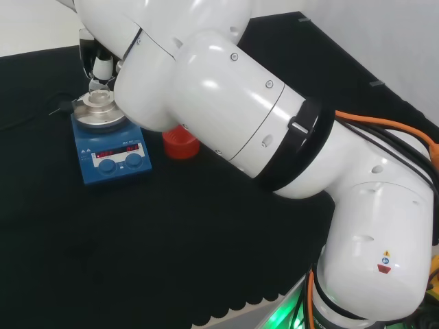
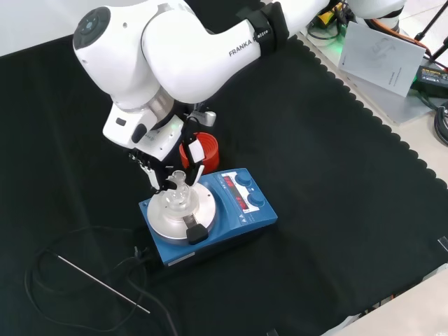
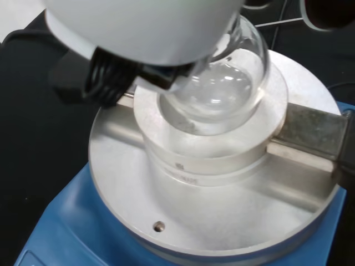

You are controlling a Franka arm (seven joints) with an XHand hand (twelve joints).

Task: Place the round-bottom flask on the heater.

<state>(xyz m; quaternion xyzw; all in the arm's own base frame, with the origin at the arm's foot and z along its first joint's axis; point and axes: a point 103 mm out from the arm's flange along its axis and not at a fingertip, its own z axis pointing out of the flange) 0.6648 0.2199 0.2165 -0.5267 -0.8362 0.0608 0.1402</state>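
Observation:
A clear round-bottom flask (image 2: pixel 178 198) sits with its bulb (image 3: pixel 222 88) in the well of the round metal block (image 3: pixel 222 166) on top of the blue heater (image 2: pixel 224 224). In the front view my hand (image 2: pixel 162 150) reaches down over the heater, its fingers (image 2: pixel 151 175) curled on either side of the flask's neck. The head view has the hand (image 1: pixel 101 67) just above the heater's metal top (image 1: pixel 99 111), partly behind the arm's white link. In the wrist view the hand (image 3: pixel 138 27) covers the flask's neck.
A red ribbed ring stand (image 2: pixel 204 150) stands right behind the heater in the front view, beside it (image 1: pixel 180 144) in the head view. A thin metal probe (image 2: pixel 105 283) and black cable lie on the cloth left of the heater. Papers (image 2: pixel 381 52) lie beyond the cloth's edge.

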